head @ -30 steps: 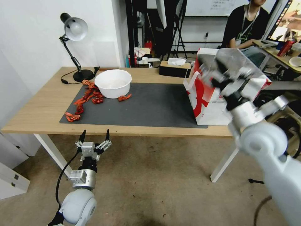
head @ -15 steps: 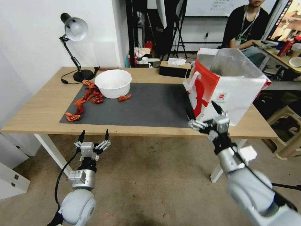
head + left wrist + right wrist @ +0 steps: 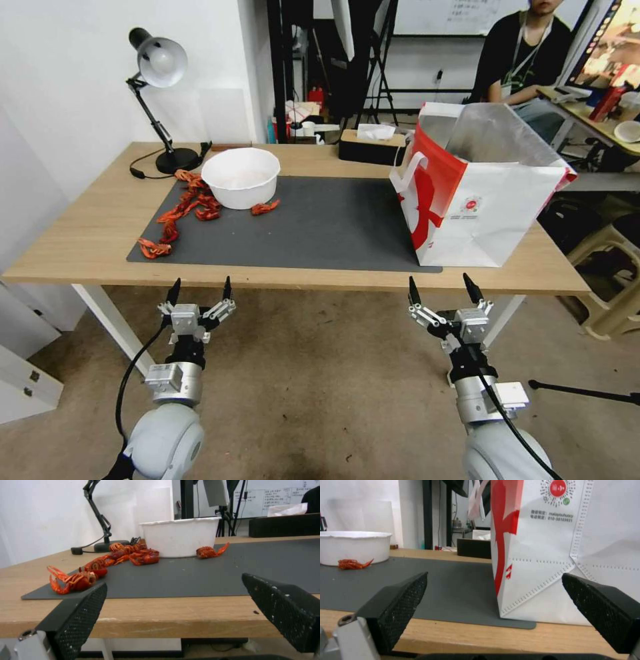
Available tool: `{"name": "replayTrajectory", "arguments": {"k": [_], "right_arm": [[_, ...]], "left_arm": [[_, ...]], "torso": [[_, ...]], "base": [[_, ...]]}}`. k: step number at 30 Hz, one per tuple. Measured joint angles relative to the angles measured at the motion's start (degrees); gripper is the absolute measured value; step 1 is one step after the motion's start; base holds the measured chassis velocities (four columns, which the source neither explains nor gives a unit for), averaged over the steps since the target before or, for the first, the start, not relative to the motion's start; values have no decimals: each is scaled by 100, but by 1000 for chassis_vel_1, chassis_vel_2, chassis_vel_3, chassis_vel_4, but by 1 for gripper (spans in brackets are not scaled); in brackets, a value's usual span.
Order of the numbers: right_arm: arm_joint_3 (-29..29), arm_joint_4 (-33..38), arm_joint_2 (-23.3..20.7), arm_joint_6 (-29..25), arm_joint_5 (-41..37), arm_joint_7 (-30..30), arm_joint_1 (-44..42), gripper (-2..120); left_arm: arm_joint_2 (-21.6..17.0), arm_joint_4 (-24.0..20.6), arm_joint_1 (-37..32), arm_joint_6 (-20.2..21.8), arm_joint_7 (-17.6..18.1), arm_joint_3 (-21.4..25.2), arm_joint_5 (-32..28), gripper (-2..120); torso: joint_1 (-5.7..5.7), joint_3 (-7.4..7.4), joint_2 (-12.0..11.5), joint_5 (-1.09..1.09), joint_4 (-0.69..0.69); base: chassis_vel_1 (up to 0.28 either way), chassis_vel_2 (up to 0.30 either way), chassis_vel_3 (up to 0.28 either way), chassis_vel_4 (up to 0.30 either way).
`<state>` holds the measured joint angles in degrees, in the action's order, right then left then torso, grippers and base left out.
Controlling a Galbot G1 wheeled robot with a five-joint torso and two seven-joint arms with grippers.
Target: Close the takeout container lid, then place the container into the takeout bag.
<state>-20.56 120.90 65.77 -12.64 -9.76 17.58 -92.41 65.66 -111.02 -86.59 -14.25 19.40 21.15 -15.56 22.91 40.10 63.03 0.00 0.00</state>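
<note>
The takeout bag point(image 3: 477, 200) stands upright on the table's right end, white with red side panels, its silver-lined mouth open; its red and white corner point(image 3: 533, 555) rises just past the table edge in the right wrist view. The takeout container and its lid are out of view. My right gripper point(image 3: 445, 291) is open and empty below the table's front edge, in front of the bag. My left gripper point(image 3: 200, 289) is open and empty below the front edge on the left side. Both sets of black fingers point(image 3: 76, 615) point(image 3: 393, 607) point at the table.
A round white bowl point(image 3: 241, 177) sits on the dark mat point(image 3: 320, 227) with several red crayfish point(image 3: 187, 207) scattered to its left. A black desk lamp point(image 3: 160, 100) stands at the back left, and a tissue box point(image 3: 372, 143) at the back. A stool point(image 3: 613, 280) is right of the table.
My right arm has come down from the bag's open mouth to below the table's front edge, its gripper open. The left arm has not moved.
</note>
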Motion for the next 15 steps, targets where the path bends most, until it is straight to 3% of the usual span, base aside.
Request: {"name": "replayTrajectory", "arguments": {"k": [15], "right_arm": [[100, -168, 138, -57, -12, -38, 44, 100]], "left_arm": [[6, -2, -42, 23, -23, 12, 3, 100]], "torso": [[0, 0, 0, 0, 0]], "base": [[0, 0, 0, 0]]}}
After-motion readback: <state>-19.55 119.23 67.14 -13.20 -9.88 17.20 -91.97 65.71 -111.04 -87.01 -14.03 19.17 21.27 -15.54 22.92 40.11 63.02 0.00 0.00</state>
